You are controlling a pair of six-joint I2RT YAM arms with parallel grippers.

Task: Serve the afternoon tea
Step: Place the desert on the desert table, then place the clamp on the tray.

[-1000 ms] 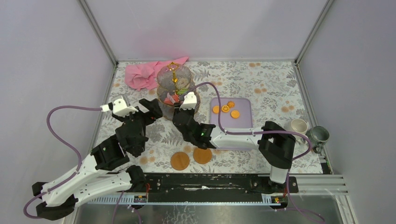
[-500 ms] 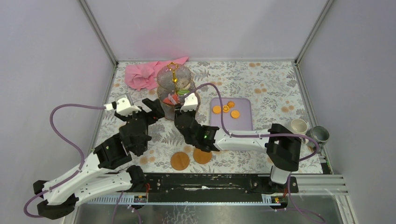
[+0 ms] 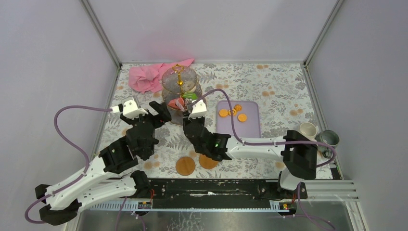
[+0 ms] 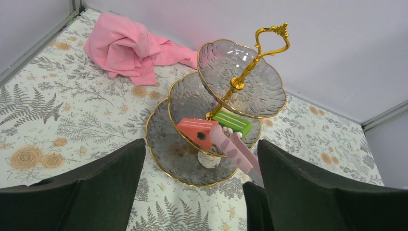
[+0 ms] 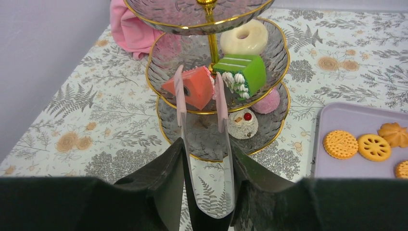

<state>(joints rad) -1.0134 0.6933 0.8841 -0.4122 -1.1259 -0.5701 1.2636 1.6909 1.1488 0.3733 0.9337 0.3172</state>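
Right claw (image 5: 208, 154) retreated, tongs (image 5: 182, 110) flanking red cake (image 5: 192, 86) beside green cake (image 5: 245, 70).

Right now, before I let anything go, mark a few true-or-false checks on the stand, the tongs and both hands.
1. The right hand grips the pink tongs. True.
2. The tongs' tips sit either side of the green cake. False: they flank the red wedge cake over the middle tier; the green cake lies beside it.
3. The left hand is open and holds nothing. True.
4. The doughnut sits on the top tier. False: the top tier looks bare; the doughnut is on the middle tier.
5. Biscuits lie on the lilac tray. True.
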